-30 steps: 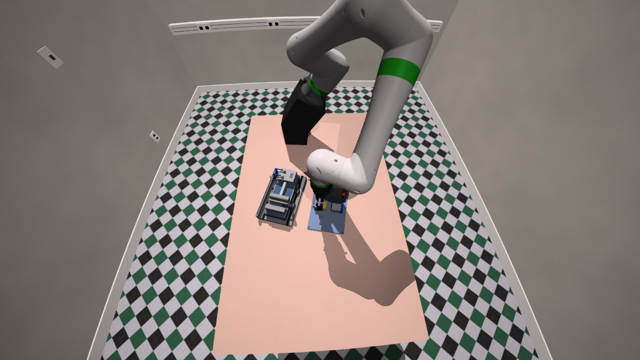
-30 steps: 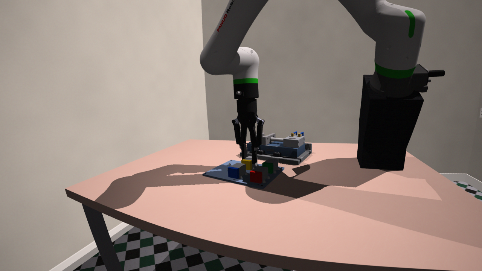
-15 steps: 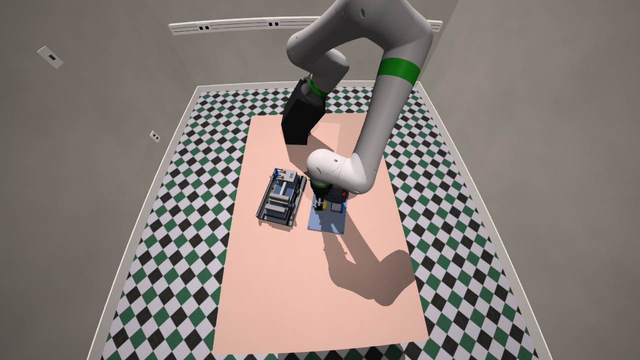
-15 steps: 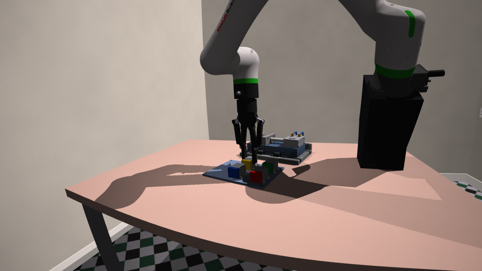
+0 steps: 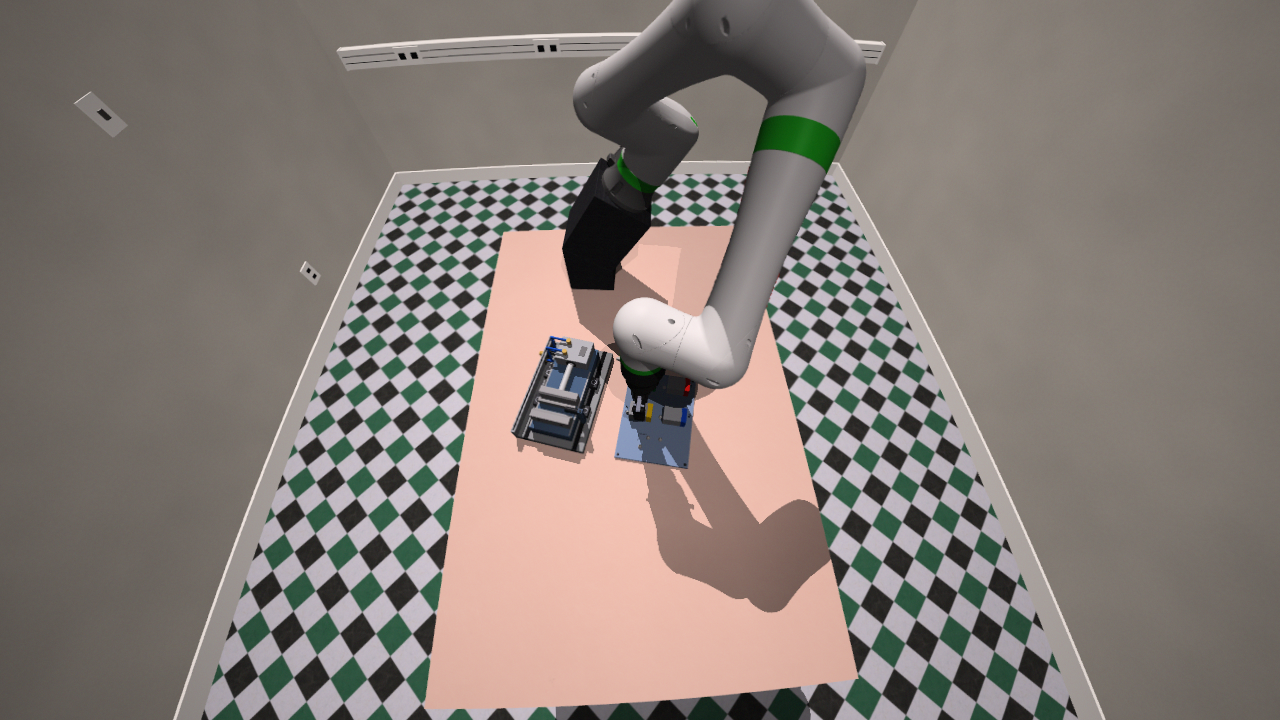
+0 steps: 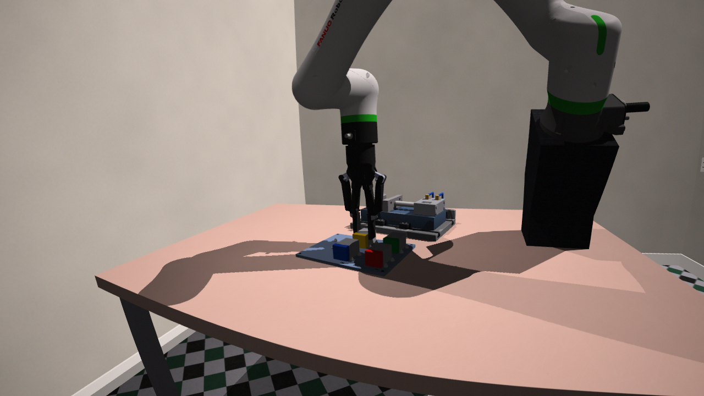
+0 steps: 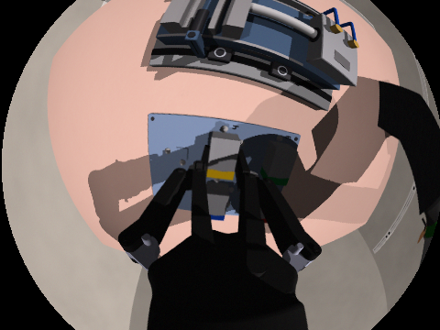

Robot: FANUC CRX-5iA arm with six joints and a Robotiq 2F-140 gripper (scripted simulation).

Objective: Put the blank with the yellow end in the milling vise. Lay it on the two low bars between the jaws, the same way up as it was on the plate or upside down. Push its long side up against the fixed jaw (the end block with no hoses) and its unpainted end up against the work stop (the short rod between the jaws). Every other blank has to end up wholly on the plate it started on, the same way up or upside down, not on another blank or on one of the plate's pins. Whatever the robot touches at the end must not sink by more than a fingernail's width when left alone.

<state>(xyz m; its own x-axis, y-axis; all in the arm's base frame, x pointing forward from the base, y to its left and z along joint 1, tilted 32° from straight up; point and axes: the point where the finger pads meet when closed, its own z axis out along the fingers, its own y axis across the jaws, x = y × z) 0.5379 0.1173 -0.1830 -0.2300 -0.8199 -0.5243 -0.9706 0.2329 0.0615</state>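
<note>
The blank with the yellow end [image 6: 361,238] lies on the blue plate [image 6: 356,256], among the other blanks. My gripper [image 6: 364,230] points straight down and is shut on its long sides. In the wrist view the two fingers press on the grey blank [image 7: 220,161], with the yellow band between them. I cannot tell whether the blank still touches the plate. The milling vise [image 6: 408,214] stands just behind the plate, its jaws apart and nothing between them [image 7: 245,25]. From above, the vise [image 5: 563,394] is left of the plate [image 5: 655,434].
On the same plate are a blue-ended blank [image 6: 340,251], a red-ended blank [image 6: 375,257] and a green-ended blank [image 6: 392,242], all close to my fingers. The vise's hoses [image 7: 339,25] are at one end. The arm's black base box [image 6: 566,182] stands at the back right.
</note>
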